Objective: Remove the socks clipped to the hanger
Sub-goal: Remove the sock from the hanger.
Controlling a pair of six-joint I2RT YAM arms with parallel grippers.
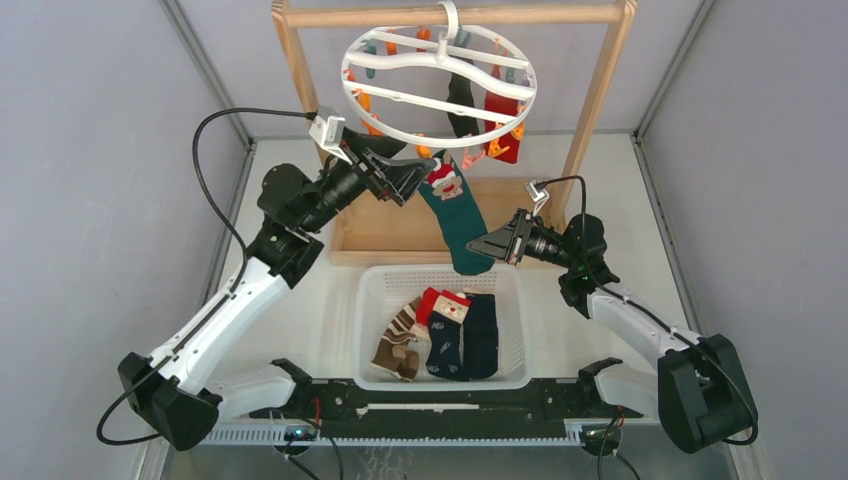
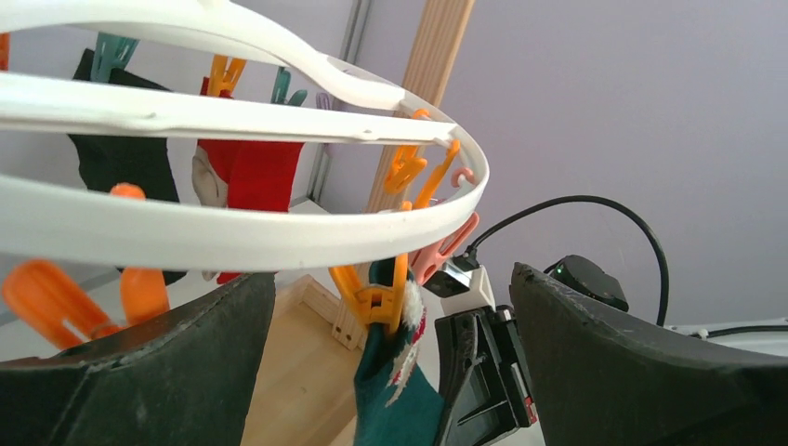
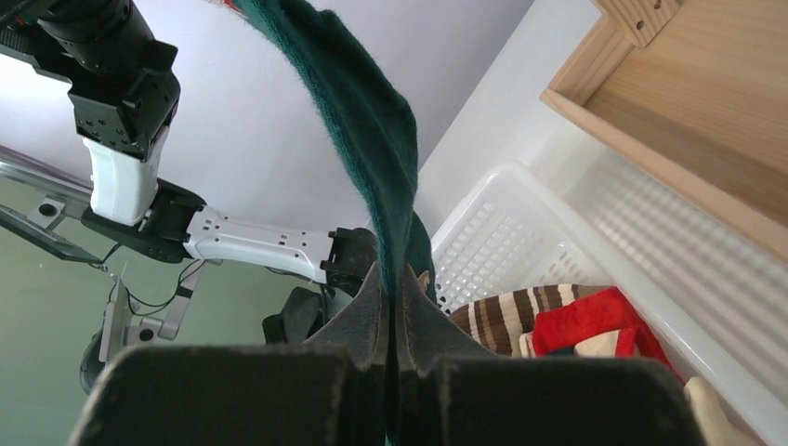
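Right gripper (image 3: pixel 390 288): jaws were clamped together on the lower end of the dark green sock (image 1: pixel 455 215).
Left gripper (image 1: pixel 415 172): fingers stood wide apart, flanking the orange clip (image 2: pixel 376 302) at the sock's cuff.
Sock location: clipped to the hanger (image 2: pixel 232 237), hanging above the basket (image 1: pixel 440 272).
Handling: judged light, soft and stretchy; best taken near the cuff.

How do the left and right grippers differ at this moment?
The left gripper is open; the right gripper is shut on the dark green sock at its lower end. The left gripper is raised at the hanger rim, near the orange clip holding that sock; the right gripper sits lower, above the white basket. Both address the same sock.
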